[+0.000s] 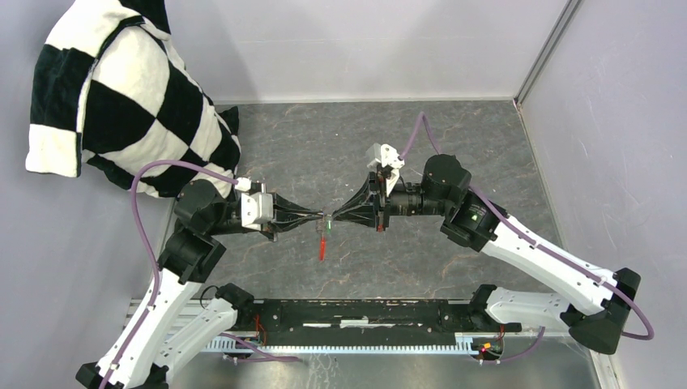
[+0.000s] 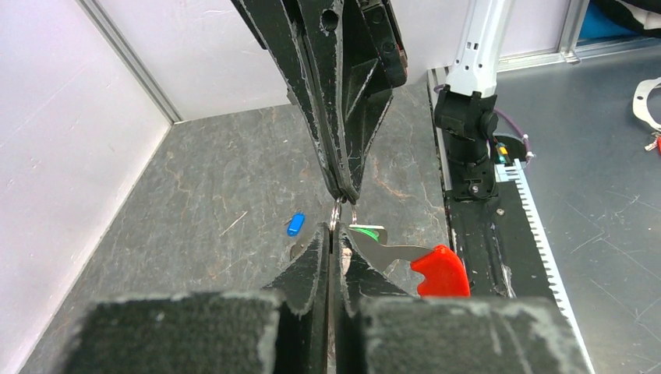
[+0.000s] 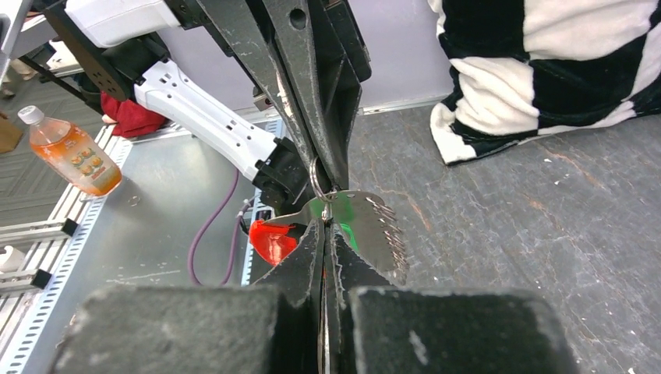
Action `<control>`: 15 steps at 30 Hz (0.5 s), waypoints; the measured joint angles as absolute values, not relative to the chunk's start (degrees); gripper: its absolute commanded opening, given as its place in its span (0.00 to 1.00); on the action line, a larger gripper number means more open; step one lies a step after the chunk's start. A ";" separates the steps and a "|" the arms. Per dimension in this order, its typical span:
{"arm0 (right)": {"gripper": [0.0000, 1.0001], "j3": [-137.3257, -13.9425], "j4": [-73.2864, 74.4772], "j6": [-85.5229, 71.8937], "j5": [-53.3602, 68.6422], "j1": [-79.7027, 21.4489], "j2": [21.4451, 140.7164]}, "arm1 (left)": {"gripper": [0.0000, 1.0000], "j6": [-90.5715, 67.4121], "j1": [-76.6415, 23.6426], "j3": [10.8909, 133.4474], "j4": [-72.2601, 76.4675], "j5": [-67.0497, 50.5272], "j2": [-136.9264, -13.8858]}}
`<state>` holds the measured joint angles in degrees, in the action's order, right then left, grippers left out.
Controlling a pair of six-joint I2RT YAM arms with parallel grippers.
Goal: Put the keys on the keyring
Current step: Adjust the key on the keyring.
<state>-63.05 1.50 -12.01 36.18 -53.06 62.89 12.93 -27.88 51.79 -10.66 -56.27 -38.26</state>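
Observation:
My two grippers meet tip to tip above the middle of the table. The left gripper point(image 1: 319, 219) point(image 2: 335, 232) is shut on the keyring point(image 2: 336, 213) from one side. The right gripper point(image 1: 334, 218) point(image 3: 323, 224) is shut on the same thin ring point(image 3: 314, 178) from the other. A grey toothed metal piece with a red handle point(image 1: 322, 247) point(image 2: 441, 270) point(image 3: 272, 240) hangs under the ring. The green key point(image 2: 367, 232) point(image 3: 348, 234) hangs close against the ring; I cannot tell whether it is threaded on. The blue key point(image 2: 295, 224) lies on the table below.
A black-and-white checked cushion point(image 1: 121, 97) leans in the back left corner. Pale walls point(image 1: 616, 121) close the table on three sides. A black rail point(image 1: 356, 318) runs along the near edge between the arm bases. An orange drink bottle point(image 3: 70, 152) stands off the table.

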 measured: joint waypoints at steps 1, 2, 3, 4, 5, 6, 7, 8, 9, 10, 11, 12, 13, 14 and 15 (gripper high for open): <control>0.00 -62.92 1.13 -12.23 36.53 -52.95 62.96 | 0.02 12.91 -27.88 51.79 -10.61 -56.34 -38.33; 0.00 -62.87 0.86 -12.40 37.12 -52.82 63.09 | 0.02 12.91 -27.88 51.79 -10.59 -56.53 -38.37; 0.00 -62.85 0.58 -12.69 37.52 -52.77 63.24 | 0.02 12.91 -27.88 51.79 -10.59 -56.66 -38.39; 0.00 -62.85 0.23 -12.91 37.87 -52.69 63.48 | 0.02 12.91 -27.88 51.79 -10.61 -56.95 -38.50; 0.00 -62.85 -0.30 -13.32 38.44 -52.53 63.79 | 0.02 12.91 -27.83 51.79 -10.63 -57.06 -38.50; 0.00 -62.85 -0.62 -13.65 38.94 -52.38 64.05 | 0.02 12.91 -27.79 51.79 -10.63 -57.10 -38.46; 0.00 -62.85 -0.80 -13.72 39.16 -52.31 64.23 | 0.02 12.88 -27.75 51.79 -10.66 -57.14 -38.46; 0.00 -62.85 -0.91 -13.89 39.51 -52.25 64.40 | 0.02 12.88 -27.70 51.79 -10.68 -57.23 -38.48; 0.00 -62.85 -1.06 -14.04 40.01 -52.16 64.69 | 0.02 12.88 -27.70 51.79 -10.76 -57.32 -38.48; 0.01 -62.85 -1.06 -14.11 40.10 -52.12 64.77 | 0.02 12.88 -27.70 51.79 -10.85 -57.41 -38.48; 0.02 -62.87 -1.13 -14.15 40.47 -52.05 65.04 | 0.02 12.86 -27.70 51.79 -10.90 -57.60 -38.48; 0.03 -62.87 -1.17 -14.17 40.66 -52.03 65.34 | 0.02 12.84 -27.70 51.79 -10.90 -57.74 -38.48; 0.04 -62.87 -1.15 -14.17 40.95 -52.01 65.65 | 0.02 12.82 -27.70 51.79 -10.83 -57.89 -38.48; 0.06 -62.87 -1.19 -14.22 41.17 -52.01 66.06 | 0.02 12.78 -27.73 51.79 -10.57 -58.33 -38.57; 0.07 -62.89 -1.26 -14.24 41.47 -52.12 66.59 | 0.02 12.69 -27.73 51.81 -10.44 -58.78 -38.70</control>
